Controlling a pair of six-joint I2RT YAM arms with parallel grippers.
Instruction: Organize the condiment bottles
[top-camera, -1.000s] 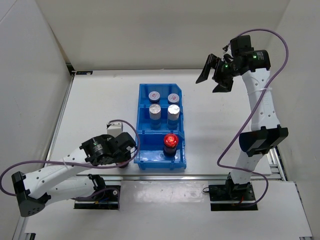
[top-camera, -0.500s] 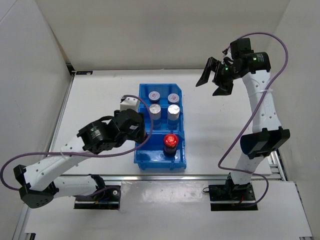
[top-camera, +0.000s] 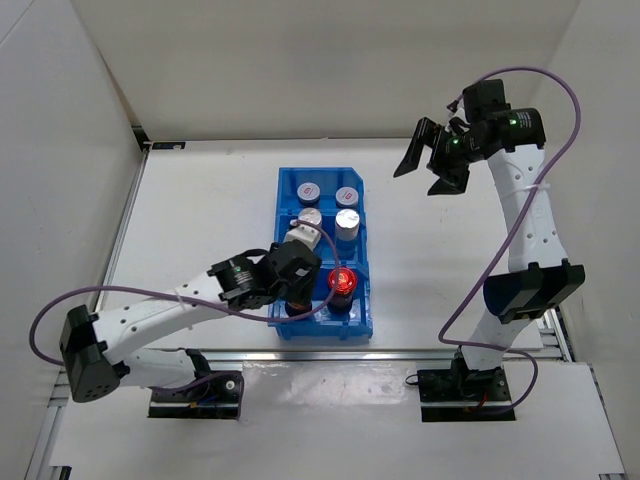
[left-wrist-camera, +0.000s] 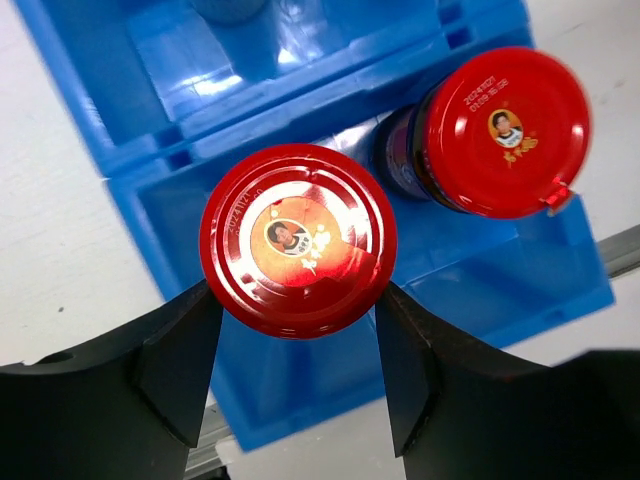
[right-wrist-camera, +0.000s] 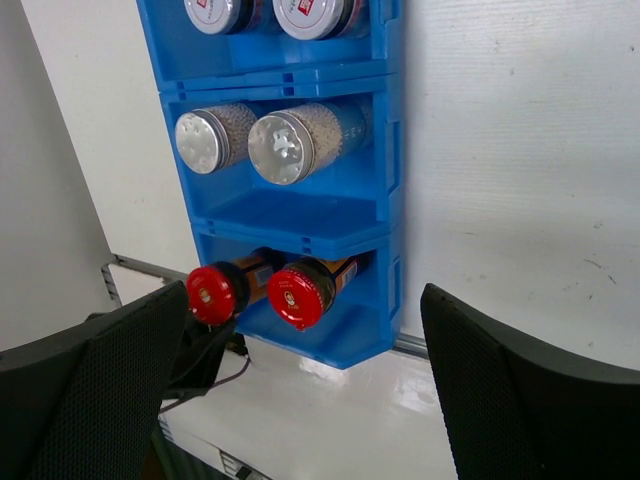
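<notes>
— Where does the jar lie from your left gripper (left-wrist-camera: 295, 325)?
— Clamped between its fingers: a red-capped jar (left-wrist-camera: 298, 238), upright, axis toward the lens, mid-frame in the bottom compartment of the blue bin (left-wrist-camera: 150, 235). Its twin (left-wrist-camera: 505, 130) stands just beside, upper right. Glossy cap, small portrait badge.
— Your right gripper (top-camera: 425, 175)?
— Spread wide, upper right overhead, well apart.

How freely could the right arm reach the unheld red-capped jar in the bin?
Probably yes: the unheld red-capped jar is uncovered from above and the right fingers are open. But the left fingers, holding the other red-capped jar beside it, crowd one side.
</notes>
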